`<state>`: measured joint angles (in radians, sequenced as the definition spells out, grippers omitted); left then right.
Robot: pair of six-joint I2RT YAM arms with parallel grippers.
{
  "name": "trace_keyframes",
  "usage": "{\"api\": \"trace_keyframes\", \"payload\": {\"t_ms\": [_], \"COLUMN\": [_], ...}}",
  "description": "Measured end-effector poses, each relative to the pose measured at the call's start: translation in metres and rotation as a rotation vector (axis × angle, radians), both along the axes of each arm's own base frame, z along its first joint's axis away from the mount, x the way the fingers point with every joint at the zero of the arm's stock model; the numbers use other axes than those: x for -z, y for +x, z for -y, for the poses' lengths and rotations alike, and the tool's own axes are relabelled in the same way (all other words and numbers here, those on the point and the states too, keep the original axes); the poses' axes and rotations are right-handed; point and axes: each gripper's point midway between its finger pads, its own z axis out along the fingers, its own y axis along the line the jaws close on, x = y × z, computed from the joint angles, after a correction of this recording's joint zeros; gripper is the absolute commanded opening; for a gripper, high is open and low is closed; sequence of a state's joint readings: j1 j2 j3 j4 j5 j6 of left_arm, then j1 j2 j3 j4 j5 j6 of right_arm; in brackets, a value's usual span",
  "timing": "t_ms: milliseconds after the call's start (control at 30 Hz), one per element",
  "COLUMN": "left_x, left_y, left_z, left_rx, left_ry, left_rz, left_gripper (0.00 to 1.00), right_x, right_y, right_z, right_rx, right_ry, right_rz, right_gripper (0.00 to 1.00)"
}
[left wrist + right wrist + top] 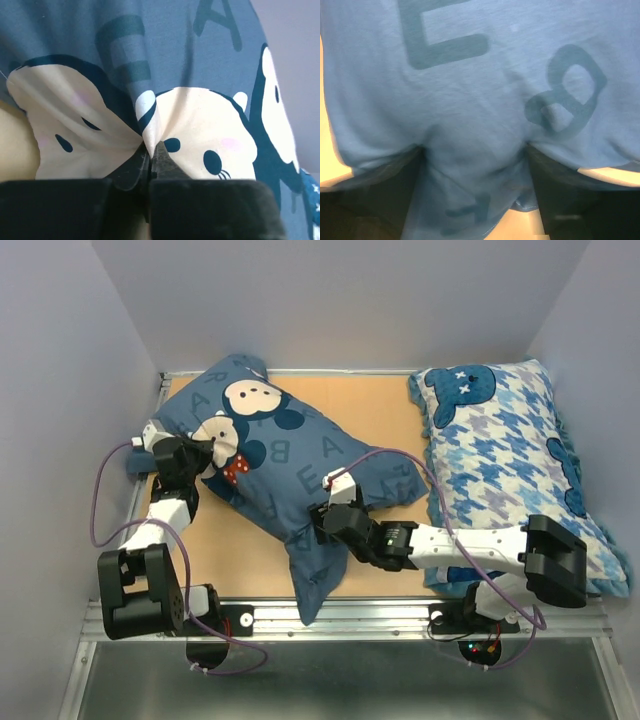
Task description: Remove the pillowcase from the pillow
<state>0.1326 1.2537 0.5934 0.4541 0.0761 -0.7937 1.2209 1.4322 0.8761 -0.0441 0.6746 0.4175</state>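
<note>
The dark slate-blue pillowcase (290, 455) with letters and cartoon faces lies limp across the tan table, its loose end hanging toward the front edge. There is no pillow inside it. My left gripper (207, 455) is at the case's left side and is shut on a pinch of printed fabric (150, 147). My right gripper (325, 515) is on the lower middle of the case. Its jaws stand partly apart and are closing on loose blue fabric (475, 165) between them.
A blue-and-white houndstooth pillow (510, 450) lies along the right side, under my right arm. Bare tan table (240, 540) shows front left. A metal rail (350, 618) runs along the front edge. Grey walls enclose the back and both sides.
</note>
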Motion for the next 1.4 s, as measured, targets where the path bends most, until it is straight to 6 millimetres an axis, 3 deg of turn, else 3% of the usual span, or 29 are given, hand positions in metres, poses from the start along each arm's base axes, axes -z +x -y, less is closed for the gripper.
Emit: {"api": "trace_keyframes", "payload": {"t_ms": [100, 167, 200, 233, 333, 433, 500, 633, 733, 800, 833, 867, 900, 967, 1033, 1067, 1100, 1133, 1200, 1233, 1267, 1300, 1367, 1400], "left_x": [-0.005, -0.011, -0.016, -0.023, -0.052, -0.099, -0.135, -0.23, -0.304, -0.338, -0.346, -0.356, -0.356, -0.329, -0.275, -0.231, -0.202, -0.169, -0.058, -0.023, 0.014, 0.037, 0.064, 0.065], "left_y": [0.007, 0.009, 0.01, 0.01, 0.007, -0.007, -0.021, -0.05, -0.058, -0.046, -0.04, -0.028, -0.015, 0.024, 0.065, 0.091, 0.107, 0.123, 0.163, 0.169, 0.171, 0.166, 0.151, 0.142], "left_z": [0.009, 0.017, 0.022, 0.028, 0.042, 0.057, 0.062, 0.061, 0.067, 0.078, 0.083, 0.092, 0.099, 0.121, 0.143, 0.158, 0.168, 0.177, 0.207, 0.218, 0.233, 0.242, 0.251, 0.254], "left_rx": [0.037, 0.057, 0.065, 0.077, 0.096, 0.122, 0.132, 0.112, 0.112, 0.126, 0.134, 0.144, 0.152, 0.195, 0.255, 0.294, 0.317, 0.342, 0.423, 0.457, 0.503, 0.537, 0.573, 0.583], "left_ry": [0.029, 0.057, 0.098, 0.131, 0.233, 0.329, 0.383, 0.465, 0.492, 0.504, 0.507, 0.513, 0.515, 0.529, 0.552, 0.569, 0.579, 0.587, 0.593, 0.584, 0.574, 0.575, 0.592, 0.602], "left_rz": [0.018, 0.021, 0.018, 0.013, 0.004, 0.018, 0.03, 0.082, 0.174, 0.225, 0.236, 0.256, 0.258, 0.212, 0.106, 0.025, -0.023, -0.07, -0.205, -0.236, -0.27, -0.3, -0.352, -0.366], "left_gripper": [0.0, 0.0, 0.0, 0.0, 0.0, 0.0, 0.0, 0.0, 0.0, 0.0, 0.0, 0.0, 0.0, 0.0, 0.0, 0.0, 0.0, 0.0, 0.0, 0.0, 0.0, 0.02, 0.1, 0.12], "right_x": [0.001, 0.002, 0.0, -0.004, -0.016, -0.035, -0.061, -0.12, -0.179, -0.209, -0.216, -0.218, -0.208, -0.171, -0.108, -0.059, -0.038, 0.025, 0.085, 0.108, 0.119, 0.121, 0.12, 0.119], "right_y": [0.005, 0.007, 0.007, 0.008, 0.009, 0.003, -0.007, -0.034, -0.049, -0.041, -0.027, -0.014, 0.009, 0.066, 0.102, 0.119, 0.124, 0.135, 0.143, 0.14, 0.133, 0.127, 0.121, 0.113], "right_z": [-0.001, 0.0, 0.0, -0.001, 0.001, -0.003, -0.013, -0.035, -0.043, -0.041, -0.035, -0.029, -0.021, 0.005, 0.016, 0.02, 0.022, 0.031, 0.039, 0.041, 0.038, 0.033, 0.026, 0.02], "right_rx": [0.017, 0.016, 0.017, 0.014, 0.0, -0.048, -0.12, -0.279, -0.356, -0.369, -0.359, -0.347, -0.303, -0.182, -0.122, -0.097, -0.083, -0.031, 0.011, 0.026, 0.016, -0.016, -0.051, -0.075], "right_ry": [-0.006, -0.024, -0.028, -0.033, -0.051, -0.048, -0.008, 0.131, 0.278, 0.386, 0.434, 0.468, 0.477, 0.498, 0.51, 0.542, 0.548, 0.564, 0.605, 0.617, 0.646, 0.67, 0.678, 0.674], "right_rz": [0.02, 0.032, 0.038, 0.046, 0.049, 0.024, -0.009, -0.069, -0.072, -0.089, -0.113, -0.137, -0.164, -0.234, -0.362, -0.477, -0.527, -0.678, -0.839, -0.907, -0.984, -1.024, -1.048, -1.067], "right_gripper": [0.24, 0.13, 0.03, 0.0, 0.0, 0.01, 0.01, 0.01, 0.01, 0.01, 0.01, 0.01, 0.01, 0.01, 0.01, 0.01, 0.01, 0.01, 0.01, 0.01, 0.01, 0.01, 0.01, 0.04]}}
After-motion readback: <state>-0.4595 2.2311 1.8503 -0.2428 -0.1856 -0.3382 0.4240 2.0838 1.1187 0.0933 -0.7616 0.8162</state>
